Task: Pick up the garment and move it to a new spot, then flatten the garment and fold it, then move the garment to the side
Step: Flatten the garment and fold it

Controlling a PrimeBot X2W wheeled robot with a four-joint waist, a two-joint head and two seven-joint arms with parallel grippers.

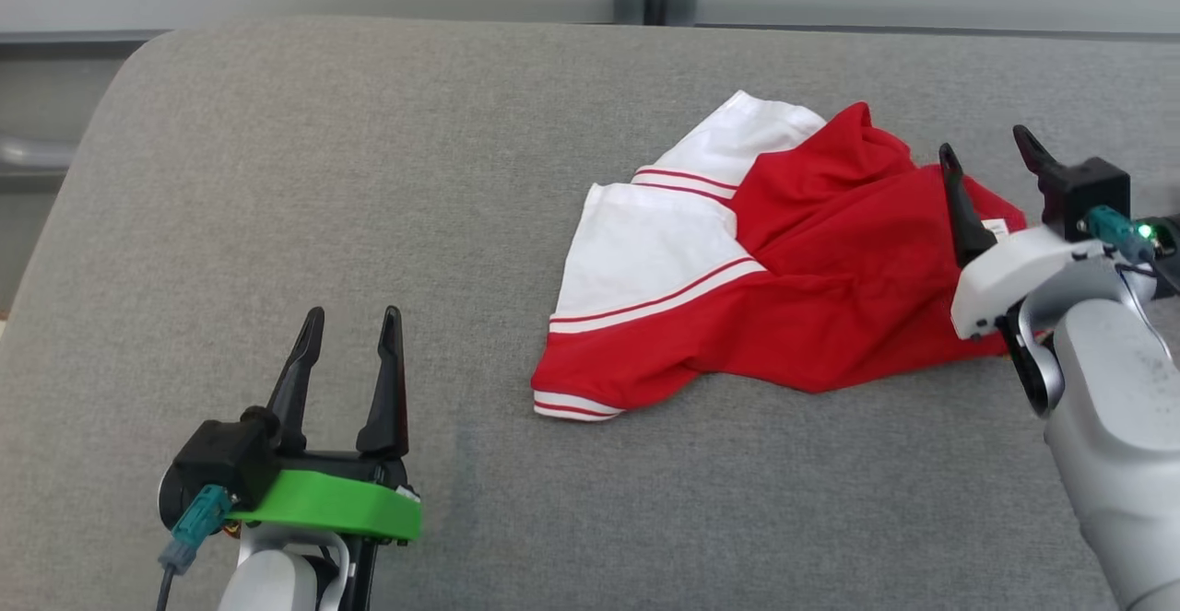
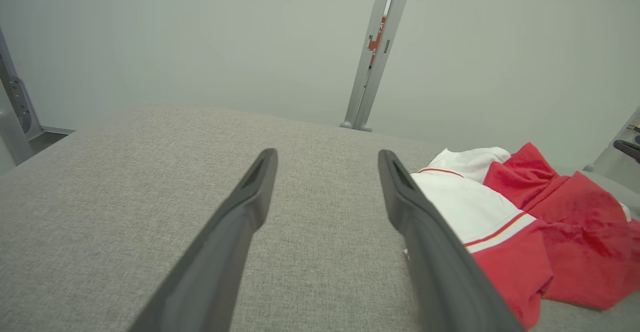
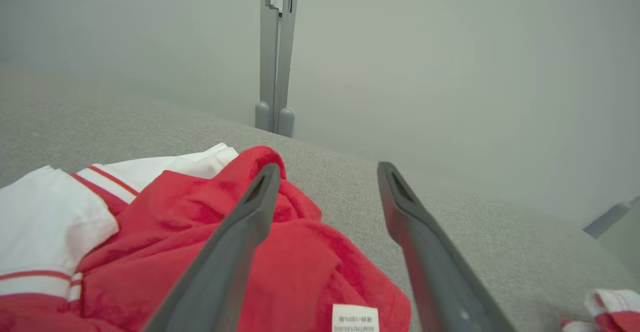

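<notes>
On the grey bench [image 1: 369, 178], with left jaws and right jaws spread wide and empty, sink right jaws deep into the 3 o'clock bunch of the garment [image 1: 811, 316].

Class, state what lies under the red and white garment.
The garment lies crumpled on the grey cushion. Anything beneath its folds is hidden.

I read one white tag [image 3: 355, 318] on the red garment [image 3: 280, 272]: small print, "100%" legible (rest too blurred). Orange marks on the post [image 2: 372, 71]: unreadable.
</notes>
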